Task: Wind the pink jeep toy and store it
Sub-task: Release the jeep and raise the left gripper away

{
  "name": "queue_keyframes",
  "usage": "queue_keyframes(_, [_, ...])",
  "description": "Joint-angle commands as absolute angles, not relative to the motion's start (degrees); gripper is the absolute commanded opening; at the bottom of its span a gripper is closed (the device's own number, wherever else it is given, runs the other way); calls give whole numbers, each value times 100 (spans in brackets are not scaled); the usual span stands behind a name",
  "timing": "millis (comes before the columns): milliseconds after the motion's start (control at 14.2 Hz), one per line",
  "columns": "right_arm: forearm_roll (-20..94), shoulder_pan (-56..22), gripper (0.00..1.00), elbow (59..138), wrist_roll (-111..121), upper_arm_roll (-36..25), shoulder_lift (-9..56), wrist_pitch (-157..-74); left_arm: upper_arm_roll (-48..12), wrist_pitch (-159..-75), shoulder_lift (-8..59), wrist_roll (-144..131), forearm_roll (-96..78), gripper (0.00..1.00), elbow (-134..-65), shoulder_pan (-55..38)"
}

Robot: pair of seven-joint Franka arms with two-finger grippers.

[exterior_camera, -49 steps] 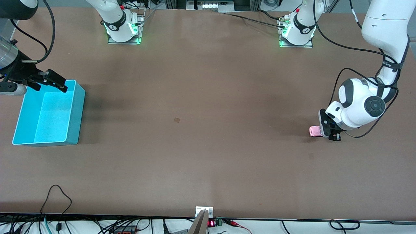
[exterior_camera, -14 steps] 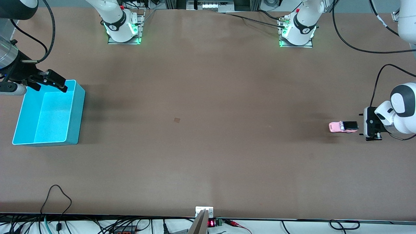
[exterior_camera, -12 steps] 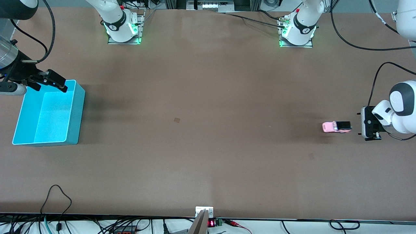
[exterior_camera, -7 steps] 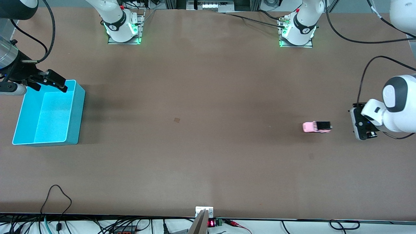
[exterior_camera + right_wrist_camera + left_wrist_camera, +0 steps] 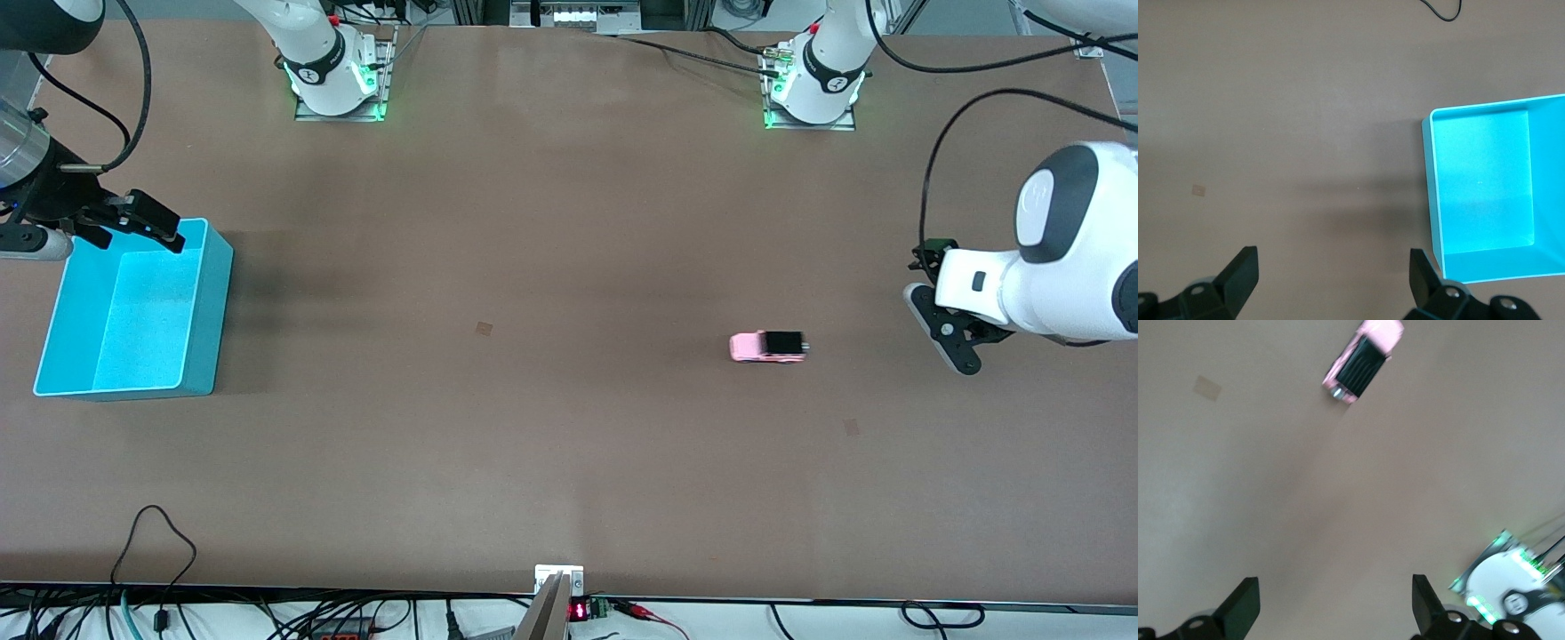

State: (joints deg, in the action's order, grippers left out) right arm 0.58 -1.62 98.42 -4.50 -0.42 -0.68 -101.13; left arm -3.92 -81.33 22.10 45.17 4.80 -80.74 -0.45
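Left wrist view alone shows pink jeep toy (image 5: 1363, 361)'s ribbed black roof; both pincers (image 5: 1331, 603) (image 5: 1331, 273) gape, empty.

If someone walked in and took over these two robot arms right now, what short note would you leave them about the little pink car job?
Left hand: open, holding nothing, over the table at the left arm's end.
Right hand: open, holding nothing, waiting above the blue bin.
Pink toy car: on its wheels on the bare table, apart from both hands, between the left hand and the table's middle, nose toward the bin.
Done: the car is free on the table, no hand on it.
Left: the bin holds nothing; the car must be picked up and put inside it.
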Motion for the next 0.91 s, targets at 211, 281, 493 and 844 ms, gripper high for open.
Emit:
queue_keyframes(211, [18, -149, 100, 9844, -431, -26, -132, -10063, -246, -7928, 1724, 2657, -79, 100, -8023, -281])
queue_keyframes(281, [18, -149, 100, 9844, -431, -26, -132, -10063, -237, -7945, 1592, 2245, -79, 100, -8120, -281])
queue_keyframes(493, [18, -149, 100, 9852, -431, -35, -132, -10063, -220, -8943, 698, 296, -62, 100, -9110, -238])
queue_keyframes(844, [18, -149, 100, 9879, -431, -35, -132, -10081, -159, -9923, -167, -238, -44, 100, -10002, -185])
